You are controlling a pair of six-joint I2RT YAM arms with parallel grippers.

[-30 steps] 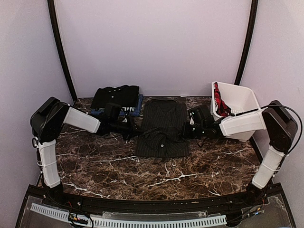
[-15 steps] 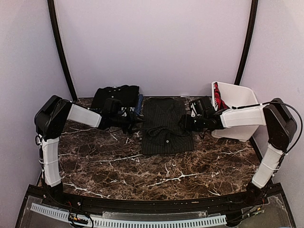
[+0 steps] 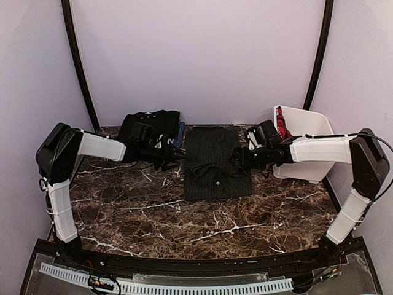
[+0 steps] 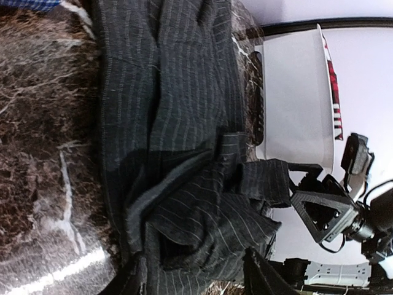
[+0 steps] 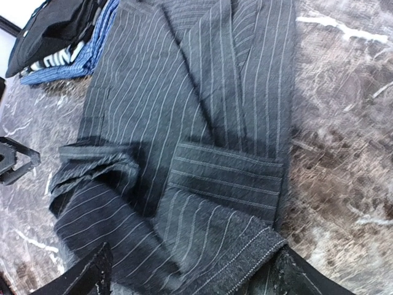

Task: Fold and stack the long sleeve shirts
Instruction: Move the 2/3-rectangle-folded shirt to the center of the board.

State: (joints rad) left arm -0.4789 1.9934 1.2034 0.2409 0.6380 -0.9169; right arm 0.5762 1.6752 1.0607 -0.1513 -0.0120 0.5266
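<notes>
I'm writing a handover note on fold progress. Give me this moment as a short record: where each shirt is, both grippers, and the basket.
pinstripe shirt: middle of the table, partly folded, sleeves bunched across it
stack: plain black shirt on top of blue shirt, back left
left gripper: open, at the pinstripe shirt's left edge
right gripper: open, at its right edge
basket: back right, red and black cloth inside
held: nothing

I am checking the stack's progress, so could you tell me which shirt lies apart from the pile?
The pinstriped shirt, lying alone in the middle; the plain black shirt lies on the blue shirt at back left.
</notes>
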